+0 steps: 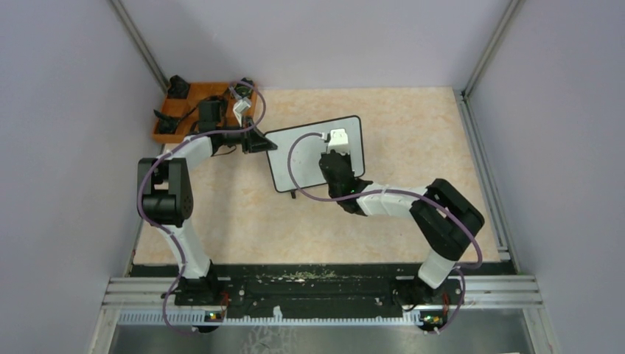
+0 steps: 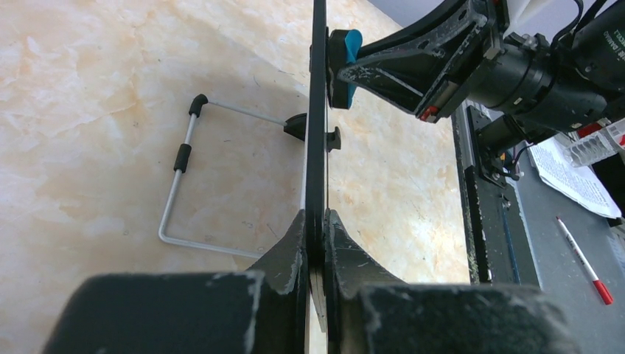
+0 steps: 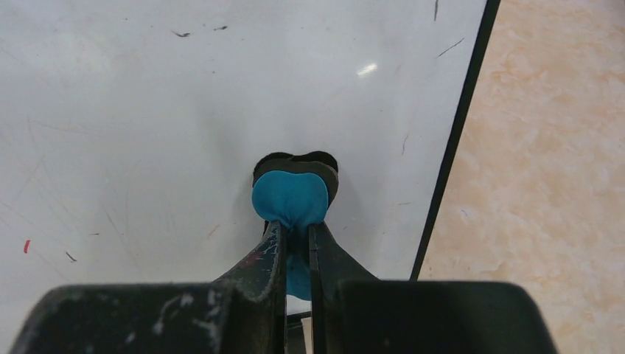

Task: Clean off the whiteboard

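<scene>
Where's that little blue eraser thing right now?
Centre of the right wrist view: the blue eraser is pinched in the right gripper, pressed against the whiteboard near its black-framed edge.

1. This is a robot lab test cell: plain lilac walls (image 1: pixel 59 147) close in the left, far and right sides of a pale marbled surface (image 1: pixel 413 133).
2. Aluminium posts (image 1: pixel 140 44) run up the far corners, and a slotted metal rail (image 1: pixel 324 291) spans the near edge.
3. A left arm (image 1: pixel 166 192) and a right arm (image 1: pixel 446 217) are bolted to that rail, with purple cables (image 1: pixel 289 158) looping along them.
4. Past the rail, the left wrist view shows a grey bench (image 2: pixel 545 295) with printed papers (image 2: pixel 571 173) and a red-capped pen (image 2: pixel 582 262).
</scene>
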`<state>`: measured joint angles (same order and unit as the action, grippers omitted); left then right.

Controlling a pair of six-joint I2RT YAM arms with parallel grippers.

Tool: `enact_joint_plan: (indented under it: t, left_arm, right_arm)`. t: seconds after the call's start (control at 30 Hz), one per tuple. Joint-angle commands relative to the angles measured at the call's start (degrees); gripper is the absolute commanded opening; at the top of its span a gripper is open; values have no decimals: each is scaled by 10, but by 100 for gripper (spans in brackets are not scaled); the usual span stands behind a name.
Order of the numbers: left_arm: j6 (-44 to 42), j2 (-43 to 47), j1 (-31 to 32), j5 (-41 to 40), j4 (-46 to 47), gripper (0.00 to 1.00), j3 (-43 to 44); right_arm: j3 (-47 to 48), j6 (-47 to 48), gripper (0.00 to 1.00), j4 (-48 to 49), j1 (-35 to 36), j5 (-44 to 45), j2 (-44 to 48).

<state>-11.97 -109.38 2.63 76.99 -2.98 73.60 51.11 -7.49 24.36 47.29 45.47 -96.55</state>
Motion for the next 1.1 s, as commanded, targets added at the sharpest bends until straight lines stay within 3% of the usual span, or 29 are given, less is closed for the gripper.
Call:
enact_joint_plan:
  t: [0.0, 0.53, 1.07]
  left_arm:
    - [-82, -14, 11, -37, -26, 0, -15]
    - [-82, -13, 11, -34, -27, 0, -19]
    - [-85, -16, 12, -34, -32, 0, -17]
  right_arm:
    - [-10, -3, 0, -17, -20, 27, 39]
    - [100, 17, 0, 15, 74, -44, -76]
    - [153, 18, 0, 22, 115, -148, -114]
